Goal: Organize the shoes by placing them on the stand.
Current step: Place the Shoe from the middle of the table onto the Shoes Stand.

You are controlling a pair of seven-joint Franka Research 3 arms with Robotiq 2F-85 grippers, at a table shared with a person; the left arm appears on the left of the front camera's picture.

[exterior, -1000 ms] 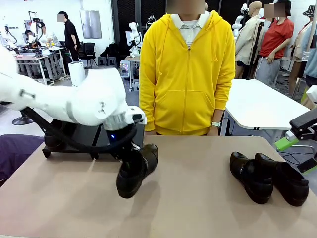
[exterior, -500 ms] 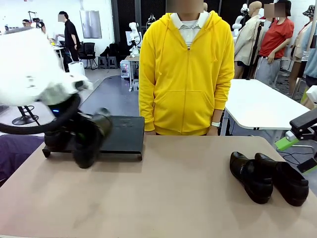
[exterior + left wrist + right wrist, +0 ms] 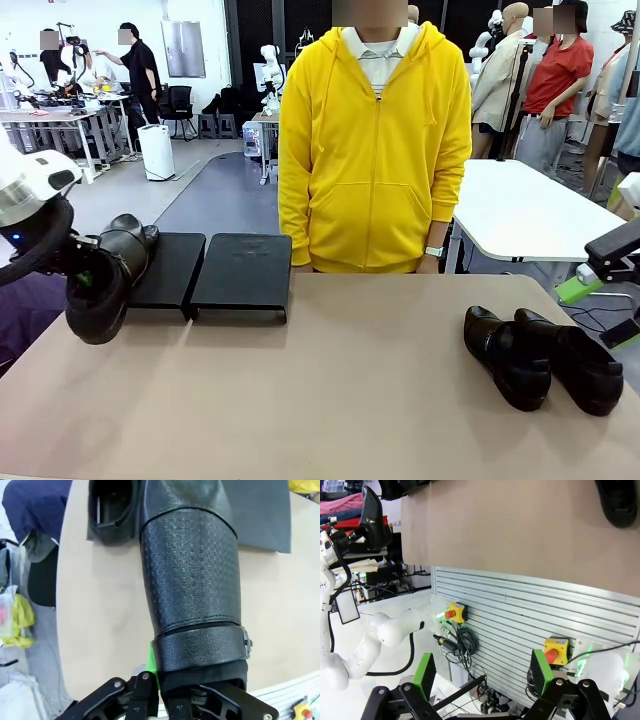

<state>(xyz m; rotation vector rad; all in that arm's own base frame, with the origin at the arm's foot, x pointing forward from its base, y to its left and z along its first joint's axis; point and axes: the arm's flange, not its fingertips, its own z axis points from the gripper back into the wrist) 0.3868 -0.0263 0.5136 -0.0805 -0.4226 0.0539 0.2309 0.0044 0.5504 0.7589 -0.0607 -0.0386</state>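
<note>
At the tabletop's (image 3: 350,400) far-left edge, front view: left gripper (image 3: 85,275) has its jaws clamped on a shoe (image 3: 100,290), heel tilted down, toe end over the stand's (image 3: 240,265) left section. Two more shoes (image 3: 505,355) lie touching at the right, well apart from the stand.

Left wrist: gripped shoe runs up the frame. A fourth shoe (image 3: 111,505) sits at the stand's end; on it or beside it, can't tell.

Right wrist: right gripper (image 3: 482,677) has its jaws apart and empty, out past the tabletop's edge.
</note>
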